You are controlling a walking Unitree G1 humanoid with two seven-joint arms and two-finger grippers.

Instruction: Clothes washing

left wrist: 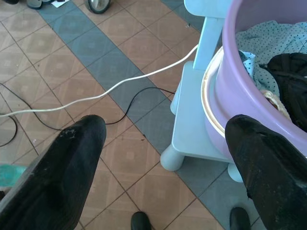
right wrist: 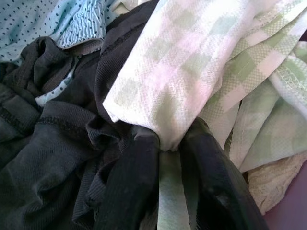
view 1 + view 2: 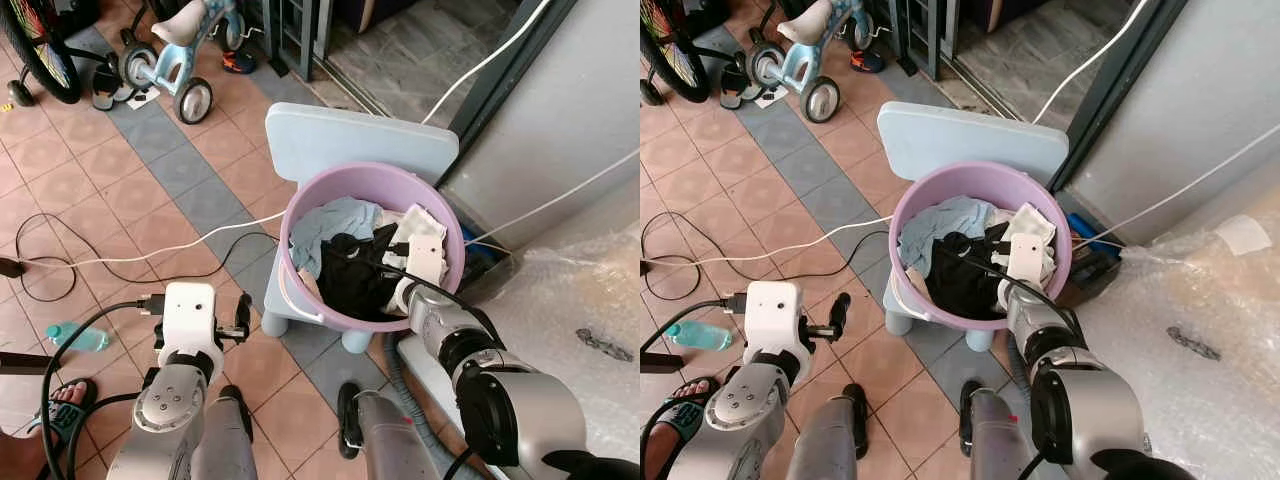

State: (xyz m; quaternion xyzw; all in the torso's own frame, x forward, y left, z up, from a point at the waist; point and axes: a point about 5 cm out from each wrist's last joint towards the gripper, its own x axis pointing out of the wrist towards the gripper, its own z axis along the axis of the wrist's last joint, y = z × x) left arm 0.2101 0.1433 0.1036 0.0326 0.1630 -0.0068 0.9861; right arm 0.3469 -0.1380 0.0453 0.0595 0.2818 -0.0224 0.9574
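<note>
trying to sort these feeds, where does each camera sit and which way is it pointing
Left eye view: on the head, looking forward and down at the purple basin of clothes on a light blue stool; both silver arms show.
Right eye view: the head's other eye, same scene.
Left wrist view: along the open left pincer, over tiled floor beside the basin.
Right wrist view: along the right pincer, shut on a green checked cloth inside the basin.
Both wrist views share the black garment.

My right gripper point(image 2: 165, 158) is burying its fingertips in the checked cloth point(image 2: 177, 72); at ten o'clock, a bicycle wheel point(image 3: 40, 45) is running off-frame.
</note>
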